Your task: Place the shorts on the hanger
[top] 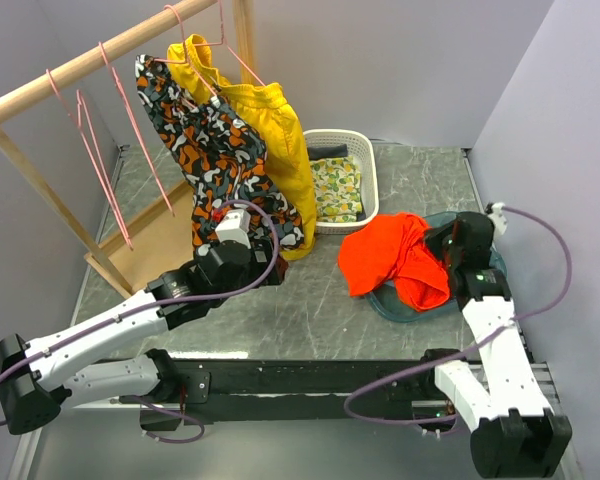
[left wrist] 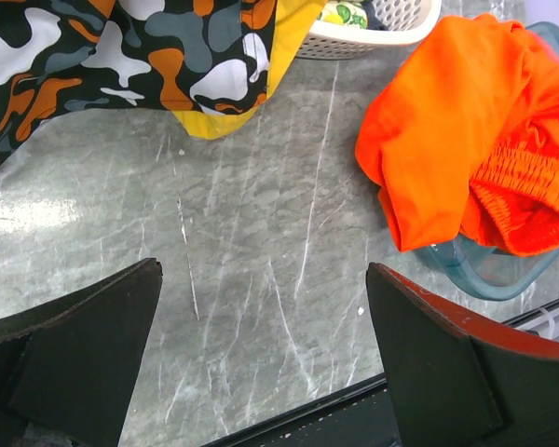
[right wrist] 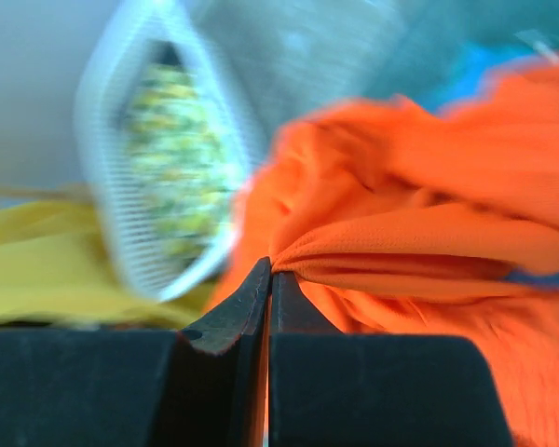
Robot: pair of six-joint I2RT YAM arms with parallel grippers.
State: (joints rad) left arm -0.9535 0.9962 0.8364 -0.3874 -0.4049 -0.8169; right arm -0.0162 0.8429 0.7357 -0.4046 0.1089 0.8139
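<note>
2 grippers are in view, and only 1 has hold of anything. The right gripper point(right wrist: 268, 275) has its fingers pressed together on a fold of the shorts point(right wrist: 429, 233). The pinched ridge of orange cloth runs off to the right of the tips, and the rest of the garment bunches ahead of and around them. From above, the shorts point(top: 385, 250) lie crumpled just left of the right gripper point(top: 442, 248), draped over the rim of a teal tub point(top: 400, 305) and spilling onto the table point(top: 310, 310).

The left gripper point(left wrist: 264, 268) is spread wide with nothing between its fingers, only bare tabletop below. The shorts point(left wrist: 447, 121) lie ahead of it and to its right, well apart from it. Camouflage shorts point(left wrist: 121, 56) hang ahead to its left.

Several empty pink hangers point(top: 134, 125) hang on a wooden rail point(top: 80, 65), far to the left of the right gripper and beyond the left gripper point(top: 230, 225). A white basket point(top: 365, 165) sits ahead of the right gripper.
</note>
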